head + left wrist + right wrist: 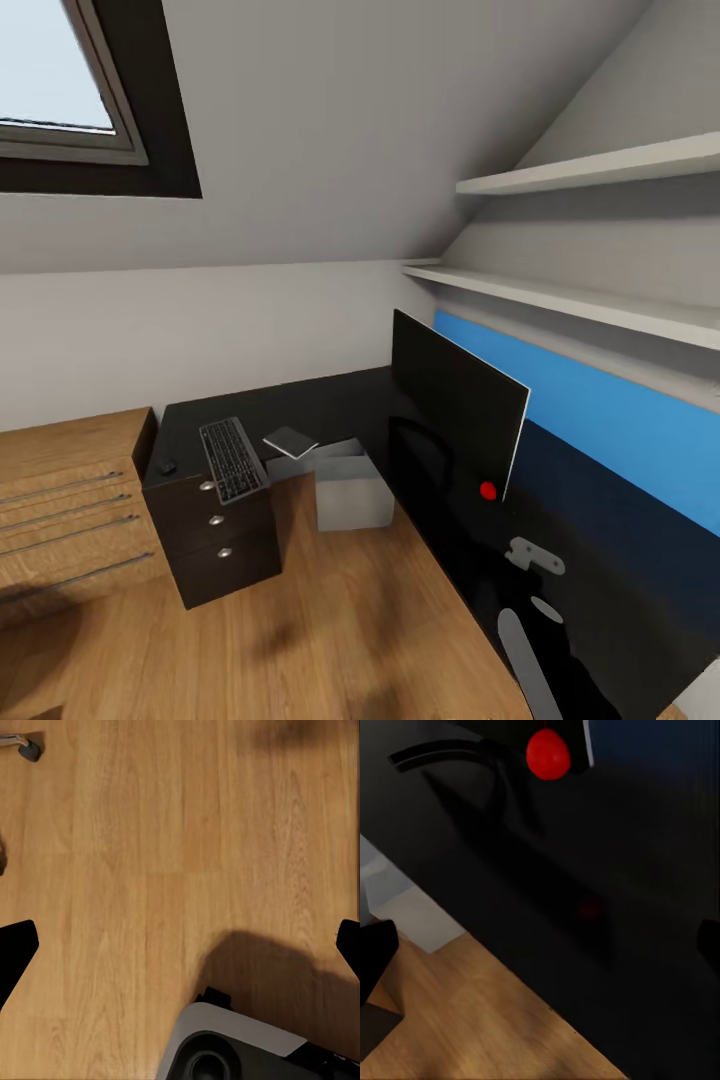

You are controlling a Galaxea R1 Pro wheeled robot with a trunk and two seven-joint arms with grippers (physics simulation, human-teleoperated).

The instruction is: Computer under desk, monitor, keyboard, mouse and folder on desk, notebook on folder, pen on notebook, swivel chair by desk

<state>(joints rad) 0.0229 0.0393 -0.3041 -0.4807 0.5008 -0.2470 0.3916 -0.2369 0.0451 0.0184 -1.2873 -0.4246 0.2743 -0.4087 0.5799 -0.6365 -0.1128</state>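
Since the desk [340, 400] already carries the monitor [455, 405], keyboard [232, 460], notebook [290, 441] and mouse [167, 466], with the computer [352, 490] tucked beneath, the step in hand looks like fetching the folder from the swivel chair. Of that chair I see a castor [28, 748] on the floor [150, 870]. Next the base must turn that way. Both pairs of jaws stand wide apart, holding nothing.

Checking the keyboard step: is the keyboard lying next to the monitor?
No: the keyboard lies on the desk's far wing above the drawers, well apart from the monitor.
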